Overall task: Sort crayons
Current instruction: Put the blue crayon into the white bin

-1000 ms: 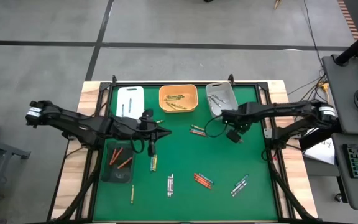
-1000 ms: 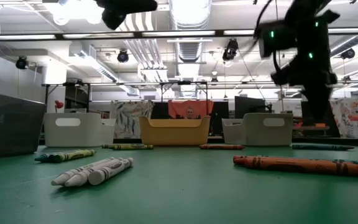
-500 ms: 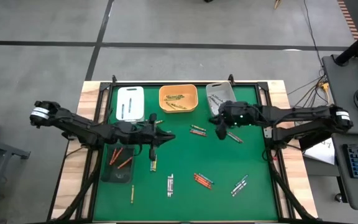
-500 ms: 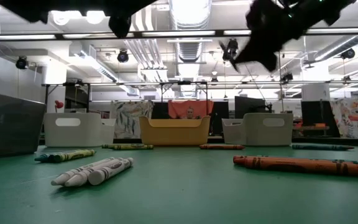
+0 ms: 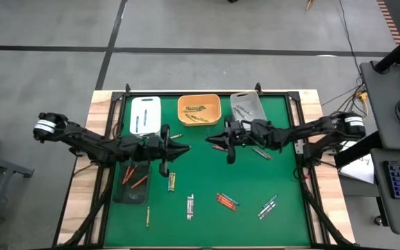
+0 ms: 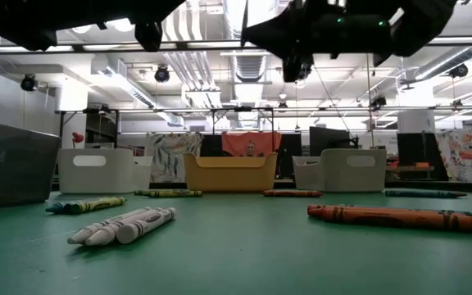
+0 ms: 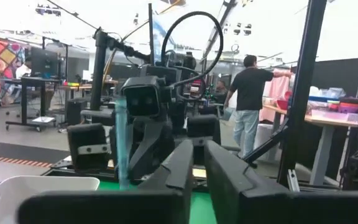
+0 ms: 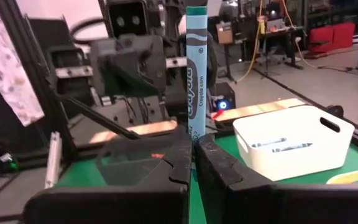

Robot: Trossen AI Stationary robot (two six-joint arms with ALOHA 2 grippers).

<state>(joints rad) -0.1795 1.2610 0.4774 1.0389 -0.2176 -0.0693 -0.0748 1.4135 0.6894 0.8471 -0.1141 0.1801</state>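
My right gripper hovers level over the table's middle and is shut on a blue crayon, which also shows in the left wrist view. My left gripper faces it from the left, shut and empty, with a small gap between the two. Loose crayons lie flat on the green mat: a pair, grey-white ones, red-orange ones, more, one, and some under the right gripper. My right gripper pinches the blue crayon near its lower end between its two fingers. The fingers come level from the table's right and lie across the crayon. The crayon stands upright above the fingers, lifted clear of the table.
Along the far edge stand a white tray, an orange tray with yellow-olive crayons and a grey tray. A dark tray with red-orange crayons sits at the left. The near half of the mat has open stretches between the crayons.
My right gripper has risen from the mat at the right of centre, tipped from pointing down to level, and gone toward the table's left until it faces my left gripper.
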